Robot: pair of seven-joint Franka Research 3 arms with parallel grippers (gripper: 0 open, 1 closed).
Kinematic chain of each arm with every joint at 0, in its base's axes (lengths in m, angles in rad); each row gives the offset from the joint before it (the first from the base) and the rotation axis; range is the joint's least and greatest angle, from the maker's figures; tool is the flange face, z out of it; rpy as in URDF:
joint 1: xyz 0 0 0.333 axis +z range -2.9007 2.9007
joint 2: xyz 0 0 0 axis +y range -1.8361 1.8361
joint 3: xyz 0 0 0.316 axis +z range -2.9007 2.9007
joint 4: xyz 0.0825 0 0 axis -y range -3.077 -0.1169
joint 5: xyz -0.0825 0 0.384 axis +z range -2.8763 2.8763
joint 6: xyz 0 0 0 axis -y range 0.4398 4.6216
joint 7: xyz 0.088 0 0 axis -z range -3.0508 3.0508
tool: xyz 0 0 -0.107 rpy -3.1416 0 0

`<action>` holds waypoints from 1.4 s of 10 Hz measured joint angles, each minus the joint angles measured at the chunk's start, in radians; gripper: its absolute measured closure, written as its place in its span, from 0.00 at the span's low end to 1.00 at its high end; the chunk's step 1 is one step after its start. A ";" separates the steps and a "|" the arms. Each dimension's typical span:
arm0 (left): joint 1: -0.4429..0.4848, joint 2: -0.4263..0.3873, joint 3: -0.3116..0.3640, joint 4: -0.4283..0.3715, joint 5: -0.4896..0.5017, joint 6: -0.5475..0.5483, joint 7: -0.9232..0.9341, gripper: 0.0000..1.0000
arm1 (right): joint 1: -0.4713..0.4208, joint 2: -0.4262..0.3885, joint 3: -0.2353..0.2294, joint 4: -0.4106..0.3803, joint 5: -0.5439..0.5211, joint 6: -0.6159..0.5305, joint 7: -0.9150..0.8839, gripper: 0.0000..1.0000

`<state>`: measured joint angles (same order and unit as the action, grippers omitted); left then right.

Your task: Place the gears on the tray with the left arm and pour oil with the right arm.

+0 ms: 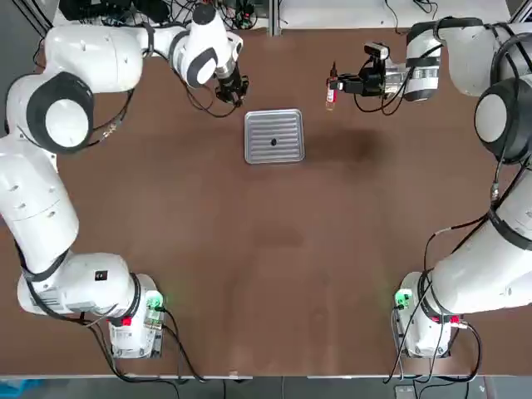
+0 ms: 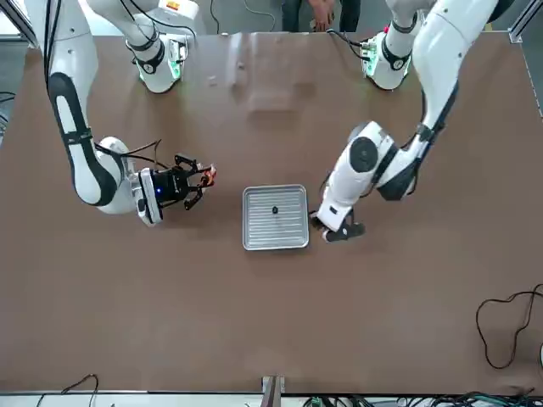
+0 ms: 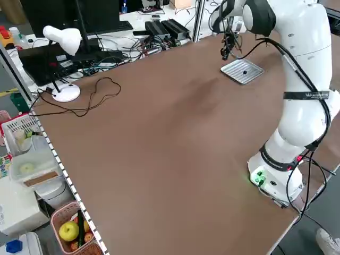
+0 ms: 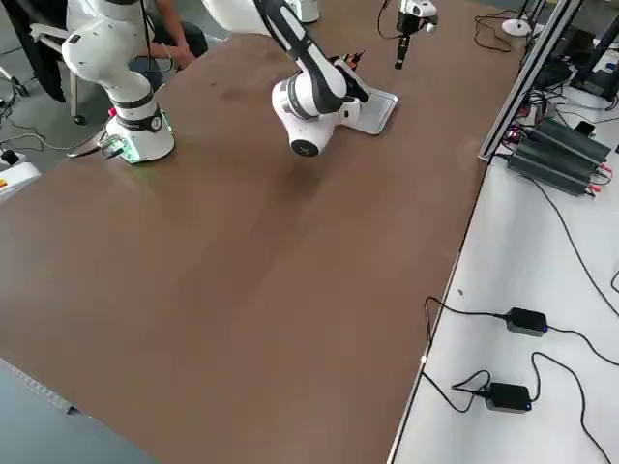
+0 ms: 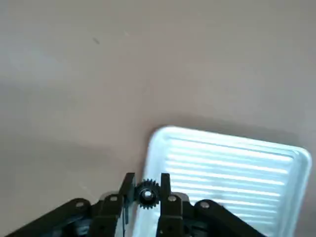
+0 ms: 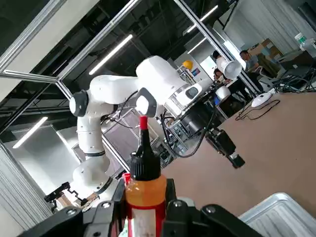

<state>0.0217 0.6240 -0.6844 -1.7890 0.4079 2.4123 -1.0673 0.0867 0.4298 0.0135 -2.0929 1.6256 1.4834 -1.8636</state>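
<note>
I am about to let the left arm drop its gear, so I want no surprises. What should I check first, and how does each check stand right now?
1. Second gear clamped in the left gripper: ok, it sits between the fingers.
2. First gear already on the tray: ok, it lies near the tray's middle.
3. Left gripper over the tray: not ok, it is beside the tray's edge on the robot's left.
4. Oil bottle gripped in the right gripper: ok, nozzle clear of the tray.
5. Right gripper out of the left's path: ok, it is off the tray's far right corner.
</note>
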 joint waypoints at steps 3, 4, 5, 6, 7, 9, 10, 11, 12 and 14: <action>-0.148 0.078 0.042 0.071 0.000 0.004 -0.165 0.76 | 0.001 0.000 -0.001 -0.001 0.001 0.001 -0.012 0.67; -0.186 0.091 0.061 0.082 0.000 0.014 -0.195 0.76 | 0.002 0.000 -0.001 -0.001 0.001 0.002 -0.015 0.67; -0.215 0.103 0.074 0.090 0.000 0.033 -0.225 0.76 | 0.004 0.000 -0.001 -0.002 0.001 0.003 -0.017 0.67; -0.252 0.116 0.101 0.099 0.000 0.054 -0.253 0.76 | 0.006 0.000 -0.001 -0.003 0.001 0.005 -0.018 0.67; -0.311 0.127 0.154 0.111 0.000 0.071 -0.278 0.76 | 0.007 0.000 -0.001 -0.004 0.002 0.007 -0.026 0.67; -0.427 0.153 0.254 0.138 0.000 0.090 -0.321 0.76 | 0.009 0.000 -0.001 -0.007 0.002 0.011 -0.037 0.67; -0.449 0.166 0.271 0.146 0.000 0.097 -0.328 0.76 | 0.009 0.000 -0.001 -0.008 0.002 0.011 -0.040 0.67; -0.450 0.171 0.273 0.151 0.000 0.099 -0.328 0.76 | 0.009 0.000 -0.001 -0.008 0.002 0.011 -0.044 0.67; -0.448 0.171 0.275 0.154 0.000 0.099 -0.328 0.75 | 0.009 0.000 -0.001 -0.009 0.003 0.011 -0.047 0.67; -0.446 0.171 0.276 0.161 0.000 0.099 -0.328 0.61 | 0.009 0.000 -0.001 -0.009 0.003 0.011 -0.048 0.67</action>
<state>-0.4247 0.7953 -0.4087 -1.6285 0.4083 2.5108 -1.3950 0.0956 0.4303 0.0122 -2.1017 1.6283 1.4944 -1.9118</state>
